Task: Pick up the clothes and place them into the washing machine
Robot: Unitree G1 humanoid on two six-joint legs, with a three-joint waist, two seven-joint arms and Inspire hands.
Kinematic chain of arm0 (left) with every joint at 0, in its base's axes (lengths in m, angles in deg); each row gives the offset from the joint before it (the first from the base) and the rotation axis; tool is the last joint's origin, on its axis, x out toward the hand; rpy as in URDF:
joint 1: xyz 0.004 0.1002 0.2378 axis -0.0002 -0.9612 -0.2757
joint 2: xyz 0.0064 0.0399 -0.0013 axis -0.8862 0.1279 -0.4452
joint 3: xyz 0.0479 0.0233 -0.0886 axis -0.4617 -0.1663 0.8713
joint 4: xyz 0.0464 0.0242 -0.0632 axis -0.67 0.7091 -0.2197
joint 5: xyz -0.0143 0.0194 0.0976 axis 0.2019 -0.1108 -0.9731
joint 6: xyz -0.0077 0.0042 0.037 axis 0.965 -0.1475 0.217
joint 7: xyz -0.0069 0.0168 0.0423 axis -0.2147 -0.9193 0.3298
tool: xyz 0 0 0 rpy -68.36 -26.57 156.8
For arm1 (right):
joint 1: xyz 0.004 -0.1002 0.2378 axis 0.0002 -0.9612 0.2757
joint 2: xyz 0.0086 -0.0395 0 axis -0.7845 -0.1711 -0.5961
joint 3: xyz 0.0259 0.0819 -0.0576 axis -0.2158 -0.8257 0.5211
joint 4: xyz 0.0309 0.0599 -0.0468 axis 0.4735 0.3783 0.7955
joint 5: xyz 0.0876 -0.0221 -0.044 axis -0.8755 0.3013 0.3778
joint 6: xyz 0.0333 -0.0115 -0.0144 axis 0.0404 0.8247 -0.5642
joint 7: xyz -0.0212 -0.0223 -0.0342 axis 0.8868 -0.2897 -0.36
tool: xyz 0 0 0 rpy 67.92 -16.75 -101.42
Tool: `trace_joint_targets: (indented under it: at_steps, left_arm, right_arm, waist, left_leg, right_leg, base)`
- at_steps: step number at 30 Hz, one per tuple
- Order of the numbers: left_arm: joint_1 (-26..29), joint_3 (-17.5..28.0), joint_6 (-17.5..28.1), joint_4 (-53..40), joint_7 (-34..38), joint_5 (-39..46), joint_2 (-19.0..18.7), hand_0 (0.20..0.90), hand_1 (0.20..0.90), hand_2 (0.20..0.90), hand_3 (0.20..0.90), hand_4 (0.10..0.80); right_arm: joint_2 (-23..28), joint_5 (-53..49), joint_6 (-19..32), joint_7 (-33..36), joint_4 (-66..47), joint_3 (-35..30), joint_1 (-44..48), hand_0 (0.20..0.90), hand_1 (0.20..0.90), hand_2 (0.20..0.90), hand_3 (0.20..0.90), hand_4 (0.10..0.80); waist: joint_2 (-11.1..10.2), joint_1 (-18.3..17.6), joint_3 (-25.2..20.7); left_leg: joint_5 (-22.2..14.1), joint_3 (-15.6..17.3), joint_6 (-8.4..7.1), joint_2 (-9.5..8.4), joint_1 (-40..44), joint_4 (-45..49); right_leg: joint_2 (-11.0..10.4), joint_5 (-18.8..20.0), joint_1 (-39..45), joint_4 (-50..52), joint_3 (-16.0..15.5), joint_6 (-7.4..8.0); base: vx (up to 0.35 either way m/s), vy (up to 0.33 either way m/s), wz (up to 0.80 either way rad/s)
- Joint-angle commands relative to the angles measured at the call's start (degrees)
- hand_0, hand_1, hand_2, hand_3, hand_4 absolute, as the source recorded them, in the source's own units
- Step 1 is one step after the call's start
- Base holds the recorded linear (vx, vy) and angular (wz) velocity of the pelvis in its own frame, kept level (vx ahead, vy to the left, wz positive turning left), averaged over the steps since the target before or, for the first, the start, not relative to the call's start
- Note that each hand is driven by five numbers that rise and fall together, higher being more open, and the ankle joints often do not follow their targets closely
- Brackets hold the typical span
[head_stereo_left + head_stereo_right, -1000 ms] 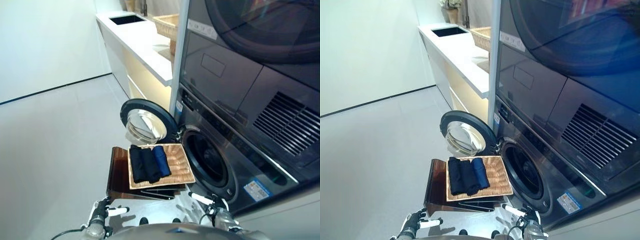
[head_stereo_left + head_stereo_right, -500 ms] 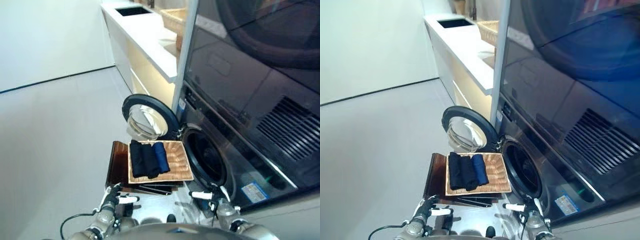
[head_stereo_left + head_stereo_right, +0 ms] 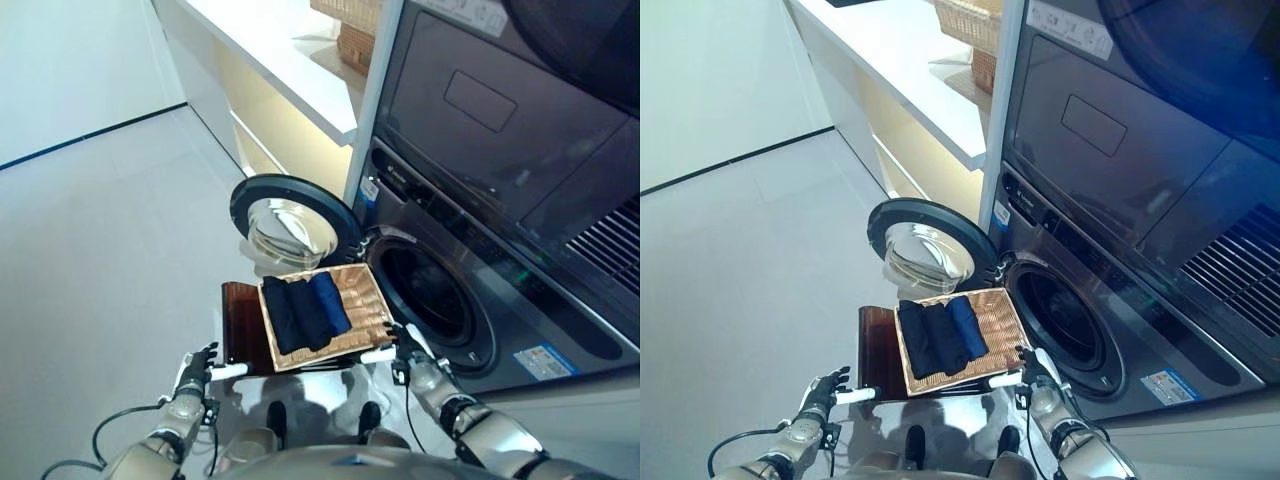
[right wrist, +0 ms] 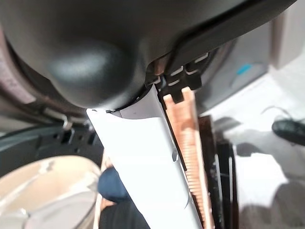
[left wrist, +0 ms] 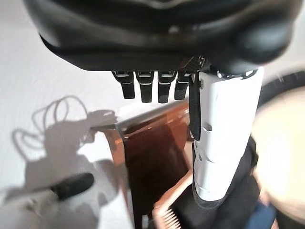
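clothes (image 3: 307, 311), dark and blue pieces folded side by side, lie in a shallow wicker tray (image 3: 372, 312) set on a low brown stand (image 3: 240, 335) just before the washing machine (image 3: 470, 300). its round door (image 3: 290, 220) is swung fully open beside the drum opening (image 3: 430, 300), so the pile sits right at the mouth, which should make for a short carry. neither hand holds any cloth. the right hand (image 3: 1032, 378) reaches to the tray's near corner, its fingers relaxed and mostly straight with the white-covered thumb out; whether it touches the rim is hard to tell. the left hand (image 3: 196, 372) hangs at the stand's near left edge, fingers loosely extended, thumb pointing toward the stand, holding nothing. both arms come in low, palms turned inward.
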Motion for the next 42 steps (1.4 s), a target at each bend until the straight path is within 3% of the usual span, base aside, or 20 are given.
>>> trace_joint_targets:
  at_steps: [1,4,13,25,27,32,36,38,39,40,42]
  left_arm:
    - [4.0,1.9,5.7,-5.6,-0.5,5.9,1.2,0.900,0.900,0.900,0.900,0.800]
    - [3.8,0.3,8.4,-19.7,0.0,10.4,1.1,0.900,0.900,0.900,0.900,0.800]
    - [2.7,1.6,12.3,-43.8,3.3,12.0,1.4,0.900,0.900,0.900,0.900,0.800]
    - [4.2,1.1,12.7,-52.5,5.5,7.4,-0.8,0.900,0.900,0.900,0.900,0.800]
    - [3.5,2.0,13.3,-57.0,5.7,6.3,-1.7,0.900,0.900,0.900,0.900,0.800]
    - [3.8,2.2,13.4,-58.2,6.1,5.2,-2.1,0.900,0.900,0.900,0.900,0.800]
    - [6.2,2.2,13.7,-57.6,7.6,4.4,-2.1,0.900,0.900,0.900,0.900,0.800]
    - [7.0,2.3,13.4,-57.0,8.5,3.7,-2.1,0.900,0.900,0.900,0.900,0.800]
    - [7.1,2.3,13.4,-57.0,8.5,3.7,-2.1,0.900,0.900,0.900,0.900,0.800]
    - [6.8,2.2,13.2,-56.8,8.6,3.2,-2.2,0.900,0.900,0.900,0.900,0.800]
    - [6.7,2.2,13.0,-56.6,8.7,3.2,-2.1,0.900,0.900,0.900,0.900,0.800]
  right_arm:
    - [3.8,0.8,0.0,2.9,-2.1,0.9,6.4,0.900,0.900,0.900,0.900,0.800]
    - [5.1,0.7,-1.1,5.2,-4.1,3.0,12.3,0.900,0.900,0.900,0.900,0.800]
    - [9.2,-0.9,-1.7,9.7,0.2,4.9,27.3,0.900,0.900,0.900,0.900,0.800]
    - [12.0,-1.9,-1.9,11.9,3.8,6.2,37.5,0.900,0.900,0.900,0.900,0.800]
    - [12.7,-2.5,-1.7,12.8,4.2,6.3,40.0,0.900,0.900,0.900,0.900,0.800]
    - [12.3,-3.1,-1.3,13.5,4.7,7.2,42.7,0.900,0.900,0.900,0.900,0.800]
    - [11.4,-3.7,-0.7,14.0,4.6,7.8,45.0,0.900,0.900,0.900,0.900,0.800]
    - [9.8,-4.0,-0.4,14.2,4.4,8.1,45.7,0.900,0.900,0.900,0.900,0.800]
    - [9.8,-4.0,-0.4,14.2,4.4,8.1,45.8,0.900,0.900,0.900,0.900,0.800]
    - [8.6,-4.2,-0.1,14.3,4.5,8.4,46.2,0.900,0.900,0.900,0.900,0.800]
    - [8.3,-4.2,0.0,14.4,4.8,8.4,46.0,0.900,0.900,0.900,0.900,0.800]
  waist:
    - [0.6,1.0,-0.6]
    - [1.7,1.3,1.6]
    - [4.4,3.9,8.6]
    - [4.8,5.7,11.2]
    - [4.3,6.2,11.4]
    - [3.6,6.5,11.6]
    - [3.6,6.5,12.7]
    - [3.4,6.5,12.6]
    - [3.4,6.4,12.8]
    - [3.3,6.7,12.5]
    - [3.3,6.9,12.2]
  left_leg:
    - [0.1,-2.2,-4.45,2.04,-7.1,1.5]
    - [1.8,-3.0,-4.86,2.15,-11.4,1.1]
    - [3.4,-3.1,-5.11,2.01,-20.3,2.5]
    - [3.0,-3.5,-5.33,0.76,-28.3,4.8]
    - [2.7,-3.6,-5.41,0.57,-31.2,5.6]
    - [1.9,-4.0,-5.30,0.24,-34.8,7.6]
    - [-0.8,-4.6,-5.15,-0.18,-40.5,14.5]
    - [-5.7,-5.1,-5.15,-0.27,-43.8,22.3]
    - [-3.9,-4.8,-4.80,-0.37,-44.7,22.2]
    - [-8.2,-5.3,-4.73,-0.06,-45.9,27.6]
    - [-9.0,-5.4,-4.65,0.03,-46.9,29.4]
  right_leg:
    - [-0.3,3.0,-1.2,-2.8,-1.8,-1.14]
    - [-0.4,4.1,-4.3,-4.0,-1.3,-1.23]
    - [-1.3,4.5,-13.2,-0.7,-3.0,-1.19]
    - [-2.4,4.3,-17.8,-0.5,-3.8,-1.17]
    - [-2.7,4.7,-19.4,-0.9,-4.1,-1.14]
    - [-2.8,4.5,-21.7,-0.2,-4.4,-1.21]
    - [-2.5,2.0,-26.7,5.4,-3.9,-2.07]
    - [-1.8,-2.2,-30.3,12.6,-2.9,-2.60]
    - [-2.0,-0.8,-31.1,12.4,-3.1,-2.96]
    - [-1.6,-4.6,-32.7,17.3,-2.5,-3.23]
    - [-1.7,-5.4,-33.6,19.0,-2.7,-3.28]
  base:
    - [-0.012,-0.010,0.26]
    - [-0.127,-0.004,0.24]
    - [-0.076,0.027,0.01]
    - [0.019,0.014,0.08]
    - [0.019,0.031,0.05]
    - [0.009,0.005,0.09]
    - [-0.037,0.010,0.07]
    - [0.024,0.031,0.14]
    - [0.072,0.032,0.12]
    - [-0.015,0.036,0.13]
    - [0.041,0.011,0.09]
